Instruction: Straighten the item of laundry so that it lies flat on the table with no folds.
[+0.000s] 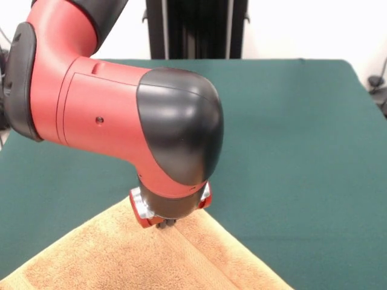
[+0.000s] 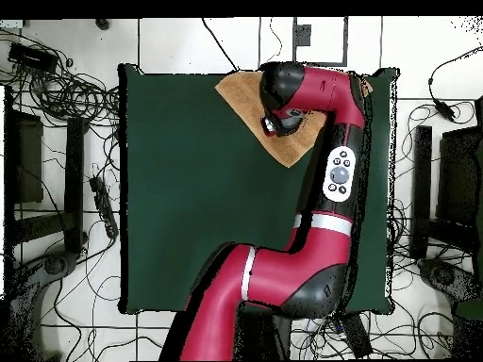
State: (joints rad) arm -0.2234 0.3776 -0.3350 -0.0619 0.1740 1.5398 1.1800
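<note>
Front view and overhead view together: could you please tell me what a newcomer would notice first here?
The bulky red and black arm fills the front view, its gripper pressed down on a woven band in the orange-tan terry-cloth towel at the bottom edge. From overhead, the towel lies askew at the top edge of the large dark green cloth-covered table, partly under the arm.

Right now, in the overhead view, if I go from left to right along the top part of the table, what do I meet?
Bare green table → orange-tan towel → gripper pressing down on the towel → the arm's red link → the table's right edge.
</note>
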